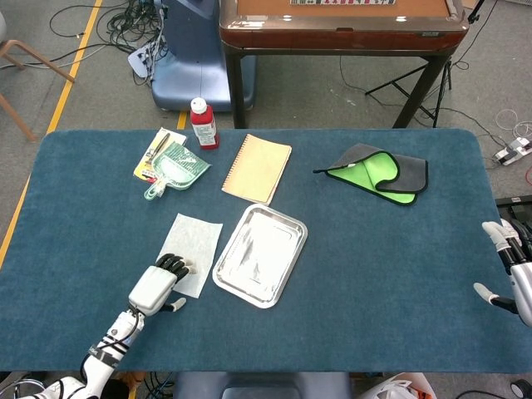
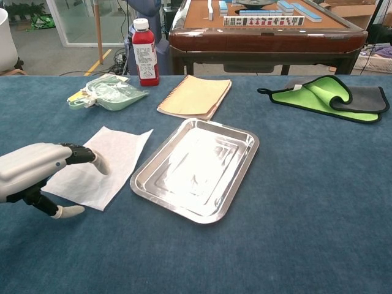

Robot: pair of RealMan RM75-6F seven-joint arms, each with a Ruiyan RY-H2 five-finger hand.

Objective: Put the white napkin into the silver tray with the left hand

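The white napkin (image 1: 193, 246) (image 2: 104, 160) lies flat on the blue table, just left of the silver tray (image 1: 283, 266) (image 2: 241, 153), which holds nothing. My left hand (image 1: 158, 285) (image 2: 38, 174) hovers over the napkin's near corner, fingers reaching onto the paper and thumb out to the side; nothing is gripped. Whether the fingertips touch the napkin I cannot tell. My right hand (image 1: 514, 274) sits at the table's right edge in the head view, fingers spread, holding nothing.
Behind the napkin lie a green dustpan (image 1: 173, 164) (image 2: 105, 92), a red bottle (image 1: 203, 123) (image 2: 144, 52) and a tan notebook (image 1: 257, 169) (image 2: 196, 96). A green and grey cloth (image 1: 381, 173) (image 2: 327, 96) lies at the back right. A wooden table (image 1: 341, 25) stands beyond.
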